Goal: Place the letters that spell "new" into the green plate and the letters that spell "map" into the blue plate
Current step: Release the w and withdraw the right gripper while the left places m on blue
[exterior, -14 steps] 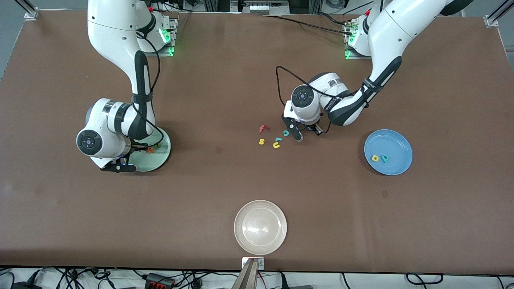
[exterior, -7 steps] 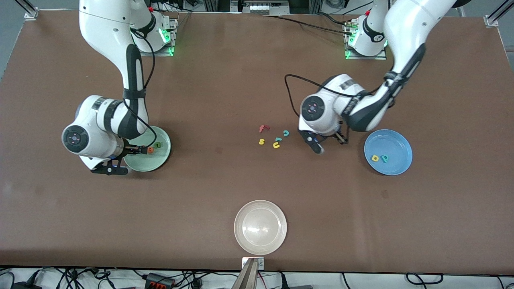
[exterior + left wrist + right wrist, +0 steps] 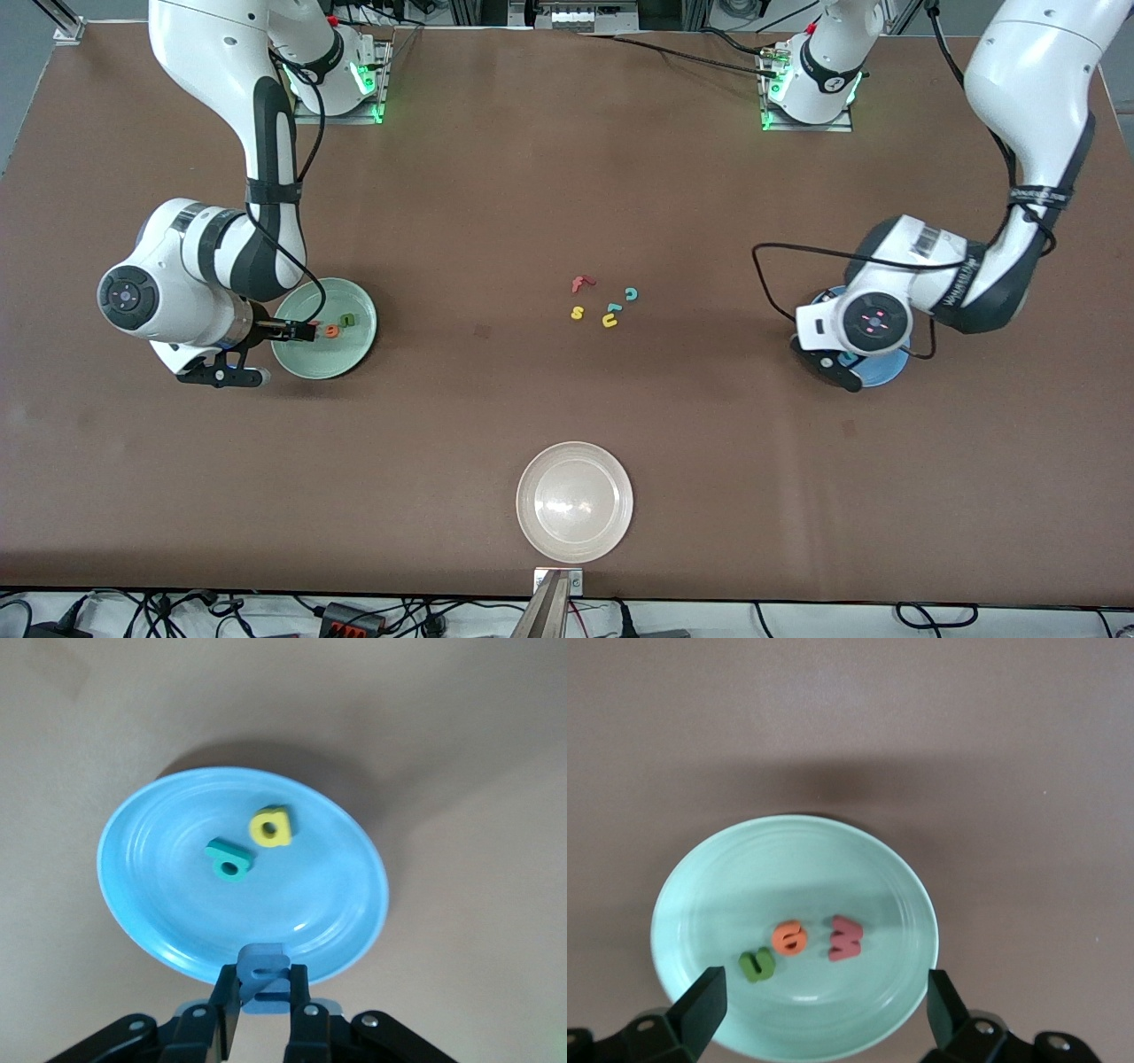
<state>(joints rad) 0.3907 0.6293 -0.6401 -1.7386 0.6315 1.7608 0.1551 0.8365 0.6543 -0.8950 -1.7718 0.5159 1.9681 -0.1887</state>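
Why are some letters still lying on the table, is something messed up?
Nothing looks wrong. The loose letters mid-table don't spell either word. The n, e and w lie flat in the green plate, under the open right gripper. The left gripper holds the blue m over the blue plate.

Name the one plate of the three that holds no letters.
The whitish-beige plate, nearest the front camera, holds no letters. The green plate holds three letters under the open right gripper; the blue plate holds two.
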